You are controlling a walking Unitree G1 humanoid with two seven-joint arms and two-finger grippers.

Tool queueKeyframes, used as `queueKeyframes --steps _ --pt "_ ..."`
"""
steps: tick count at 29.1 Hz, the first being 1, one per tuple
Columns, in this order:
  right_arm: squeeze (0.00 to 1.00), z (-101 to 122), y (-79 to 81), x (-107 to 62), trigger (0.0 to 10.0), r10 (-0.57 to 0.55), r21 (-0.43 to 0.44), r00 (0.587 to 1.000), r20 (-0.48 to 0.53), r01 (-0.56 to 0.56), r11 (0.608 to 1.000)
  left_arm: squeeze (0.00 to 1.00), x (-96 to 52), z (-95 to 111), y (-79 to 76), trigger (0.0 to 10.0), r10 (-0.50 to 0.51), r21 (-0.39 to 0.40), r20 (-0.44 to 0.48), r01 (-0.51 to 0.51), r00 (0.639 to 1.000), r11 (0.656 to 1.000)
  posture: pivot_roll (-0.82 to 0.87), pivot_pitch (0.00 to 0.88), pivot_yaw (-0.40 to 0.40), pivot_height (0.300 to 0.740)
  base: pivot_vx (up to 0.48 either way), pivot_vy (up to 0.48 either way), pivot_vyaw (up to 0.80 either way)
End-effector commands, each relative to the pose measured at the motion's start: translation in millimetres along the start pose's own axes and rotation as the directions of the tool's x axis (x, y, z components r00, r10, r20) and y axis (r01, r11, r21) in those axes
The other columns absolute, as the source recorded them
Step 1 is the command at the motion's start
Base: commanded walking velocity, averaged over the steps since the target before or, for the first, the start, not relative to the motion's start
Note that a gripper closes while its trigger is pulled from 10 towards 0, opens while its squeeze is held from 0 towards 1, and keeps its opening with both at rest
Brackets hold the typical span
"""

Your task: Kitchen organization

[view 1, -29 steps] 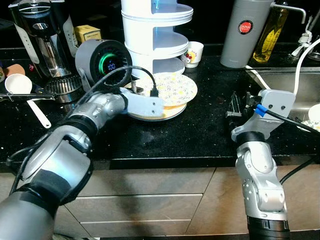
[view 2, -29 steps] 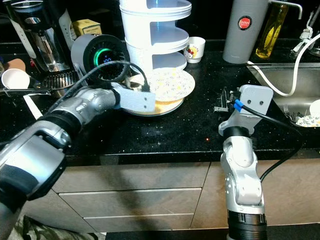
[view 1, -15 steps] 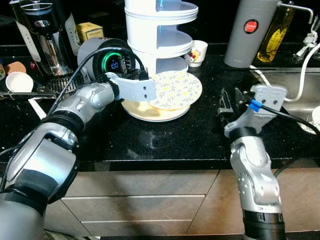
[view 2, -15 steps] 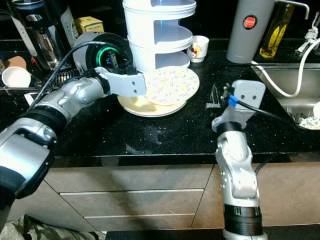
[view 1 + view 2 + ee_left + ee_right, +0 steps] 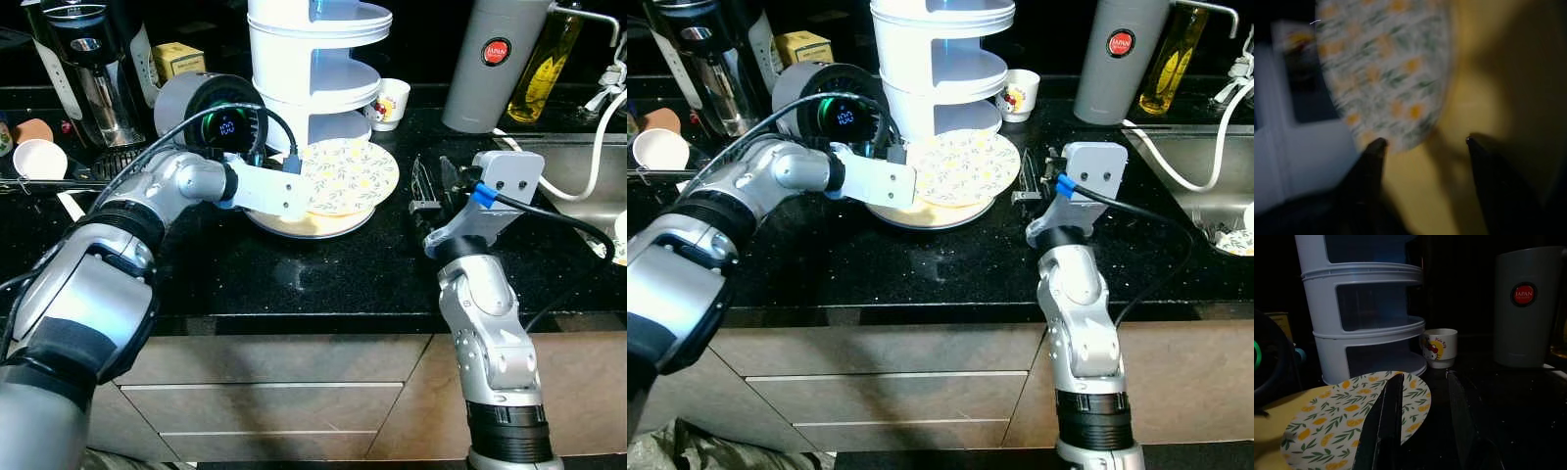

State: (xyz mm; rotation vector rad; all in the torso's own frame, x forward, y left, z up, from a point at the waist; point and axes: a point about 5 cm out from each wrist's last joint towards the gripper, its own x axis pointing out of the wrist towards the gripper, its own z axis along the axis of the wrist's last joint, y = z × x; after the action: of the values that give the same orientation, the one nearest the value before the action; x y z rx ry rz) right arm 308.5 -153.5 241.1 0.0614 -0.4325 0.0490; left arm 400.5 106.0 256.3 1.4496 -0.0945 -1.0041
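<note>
My left wrist view is all blurry — the patterned plate point(image 5: 1383, 68) looks like a smear of green and orange spots, and the yellow plate point(image 5: 1488, 93) under it is just a soft yellow patch. From my head, my own left wrist covers my left gripper point(image 5: 294, 186), so I cannot tell there if it touches the plate. The white rack point(image 5: 318, 59) is cut off at the top edge. The sink point(image 5: 588, 186) runs off the side — a white bowl point(image 5: 620, 235) there shows just a sliver.
</note>
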Motion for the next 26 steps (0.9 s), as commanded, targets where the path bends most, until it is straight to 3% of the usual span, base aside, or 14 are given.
queueKeyframes --steps 1,5,9,10,11,15,18,21,22,23,24,25,26 --pt "0.0 -0.5 1.0 -1.3 10.0 -0.001 -0.001 1.0 0.002 0.001 1.0 1.0 5.2 4.6 -7.2 10.0 -0.107 0.025 0.003 0.107 0.994 0.994 0.03 0.02 0.033 0.74 0.0 0.0 0.0" --pt "0.0 0.6 -0.1 -2.3 10.0 -0.012 -0.003 1.0 0.005 0.012 1.0 1.0 14.2 9.8 -18.4 10.0 -0.173 0.034 0.015 0.173 0.985 0.984 0.03 0.026 0.04 0.74 0.0 0.0 0.0" --pt "0.0 0.0 -0.2 -4.8 10.0 -0.02 -0.002 1.0 0.001 0.02 1.0 0.95 28.9 12.8 -32.9 10.0 -0.155 0.028 -0.008 0.155 0.988 0.988 0.03 0.04 0.043 0.74 0.0 0.0 0.0" --pt "0.0 0.1 -0.1 -5.4 10.0 -0.022 -0.001 1.0 0.001 0.022 1.0 0.1 31.3 13.0 -34.5 10.0 -0.14 0.029 -0.019 0.14 0.99 0.99 0.03 0.047 0.046 0.74 0.0 0.0 0.0" --pt "0.0 0.3 0.0 -6.1 10.0 -0.024 -0.001 1.0 0.0 0.024 1.0 0.0 33.9 11.7 -37.0 10.0 -0.12 0.02 -0.039 0.121 0.992 0.992 0.02 0.052 0.047 0.74 0.0 0.0 0.0" --pt "0.0 0.5 -0.4 -8.3 10.0 -0.031 -0.001 1.0 -0.003 0.031 1.0 0.0 39.0 4.7 -41.8 10.0 -0.045 0.008 -0.125 0.046 0.991 0.999 0.02 0.066 0.05 0.74 0.0 0.0 0.0" --pt "0.0 -0.8 -2.4 -12.5 10.0 -0.047 -0.003 0.999 -0.013 0.047 0.999 0.0 40.8 -8.1 -45.4 10.0 0.086 -0.059 -0.242 -0.103 0.967 0.993 0.02 0.084 0.052 0.74 0.0 0.0 0.0" --pt "0.0 -3.0 -5.2 -15.4 10.0 -0.061 -0.005 0.998 -0.025 0.06 0.998 0.0 41.0 -14.4 -49.7 9.9 0.188 -0.076 -0.289 -0.218 0.939 0.973 0.02 0.091 0.048 0.74 0.0 0.0 0.0" --pt "0.0 -3.3 -5.5 -15.7 10.0 -0.062 -0.006 0.998 -0.026 0.062 0.998 0.0 41.1 -15.0 -50.7 8.3 0.206 -0.067 -0.292 -0.235 0.934 0.97 0.02 0.089 0.047 0.74 0.0 0.0 0.0" --pt "0.0 -3.5 -5.8 -15.5 10.0 -0.063 -0.006 0.998 -0.027 0.063 0.998 0.0 40.9 -15.9 -51.2 8.3 0.228 -0.056 -0.296 -0.255 0.928 0.965 0.02 0.089 0.047 0.74 0.0 0.0 0.0" --pt "0.0 -3.7 -6.0 -15.2 10.0 -0.064 -0.006 0.998 -0.027 0.064 0.998 0.0 40.3 -16.7 -51.0 6.8 0.25 -0.052 -0.299 -0.277 0.921 0.959 0.02 0.089 0.047 0.74 0.0 0.0 0.0" --pt "0.0 -3.7 -6.0 -15.2 10.0 -0.064 -0.006 0.998 -0.027 0.064 0.998 0.0 40.3 -16.7 -51.0 6.8 0.25 -0.052 -0.299 -0.277 0.921 0.959 0.02 0.089 0.047 0.74 0.0 0.0 0.0" --pt "0.0 -3.5 -6.1 -14.4 10.0 -0.065 -0.006 0.998 -0.026 0.064 0.998 0.0 39.6 -17.2 -50.2 0.0 0.276 -0.034 -0.298 -0.299 0.914 0.954 0.03 0.087 0.043 0.74 0.0 0.0 0.0"
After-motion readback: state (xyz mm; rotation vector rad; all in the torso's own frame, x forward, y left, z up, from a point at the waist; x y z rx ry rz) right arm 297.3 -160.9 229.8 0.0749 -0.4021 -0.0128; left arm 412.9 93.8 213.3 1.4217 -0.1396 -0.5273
